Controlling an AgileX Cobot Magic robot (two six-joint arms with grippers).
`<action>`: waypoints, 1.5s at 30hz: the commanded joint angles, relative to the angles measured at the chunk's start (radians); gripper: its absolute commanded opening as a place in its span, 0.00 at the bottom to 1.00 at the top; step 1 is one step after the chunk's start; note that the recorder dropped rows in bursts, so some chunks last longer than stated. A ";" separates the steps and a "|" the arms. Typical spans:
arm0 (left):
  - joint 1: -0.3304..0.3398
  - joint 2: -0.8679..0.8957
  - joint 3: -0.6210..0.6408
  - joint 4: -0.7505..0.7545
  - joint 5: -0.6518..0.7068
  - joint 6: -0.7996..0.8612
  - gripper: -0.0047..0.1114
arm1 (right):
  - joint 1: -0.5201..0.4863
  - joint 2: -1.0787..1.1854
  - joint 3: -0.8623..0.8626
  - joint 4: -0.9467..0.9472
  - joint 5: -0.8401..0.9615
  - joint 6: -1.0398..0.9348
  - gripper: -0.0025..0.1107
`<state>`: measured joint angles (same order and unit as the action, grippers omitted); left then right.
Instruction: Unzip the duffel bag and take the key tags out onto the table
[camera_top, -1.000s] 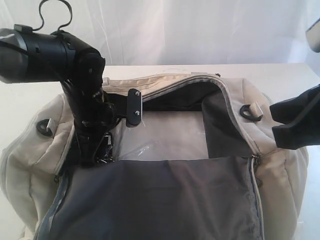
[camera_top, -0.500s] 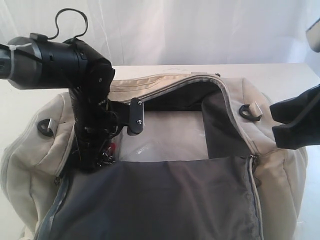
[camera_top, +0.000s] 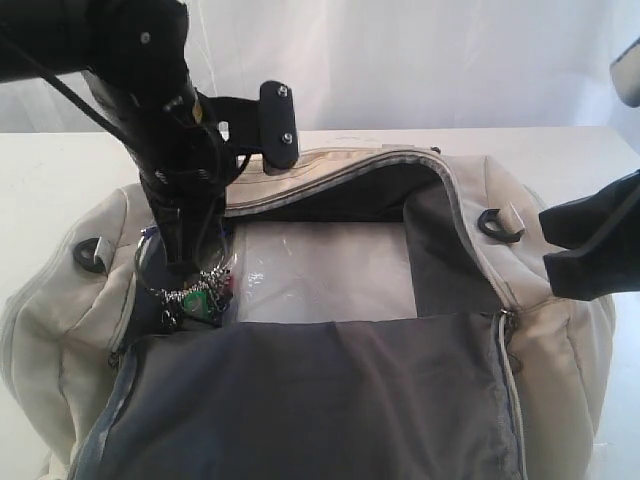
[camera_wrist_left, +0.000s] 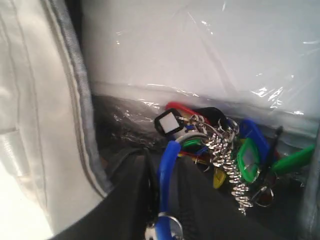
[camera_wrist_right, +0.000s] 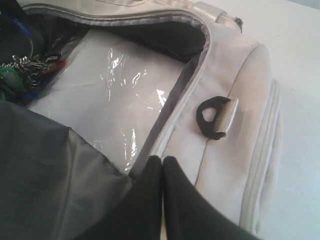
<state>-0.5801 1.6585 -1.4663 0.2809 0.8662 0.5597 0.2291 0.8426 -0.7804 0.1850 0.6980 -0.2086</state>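
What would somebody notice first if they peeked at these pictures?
Probably the big cream fabric duffel bag, which fills the middle of the white table with its top flap folded open to show dark grey lining. Next comes the bunch of blue, green and red plastic key tags, dangling on metal rings under the robot's black left hand still inside the opening at the bag's left end.

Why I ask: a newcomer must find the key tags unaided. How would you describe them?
Find the big cream duffel bag, unzipped. At the opening's left end in the exterior view hang the key tags. Their blue, green and red plastic on metal chain is the only bright colour.
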 joint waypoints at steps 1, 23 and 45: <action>-0.003 -0.085 -0.007 -0.001 0.022 -0.039 0.04 | 0.000 -0.004 0.002 0.005 -0.012 0.004 0.02; -0.001 -0.366 -0.007 0.265 0.123 -0.140 0.04 | 0.000 -0.002 0.002 0.005 -0.014 0.004 0.02; 0.320 -0.402 -0.007 0.325 0.085 -0.198 0.04 | 0.000 -0.002 0.002 0.005 -0.014 0.004 0.02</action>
<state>-0.2960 1.2699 -1.4663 0.5900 0.9714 0.3851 0.2291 0.8426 -0.7804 0.1850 0.6964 -0.2086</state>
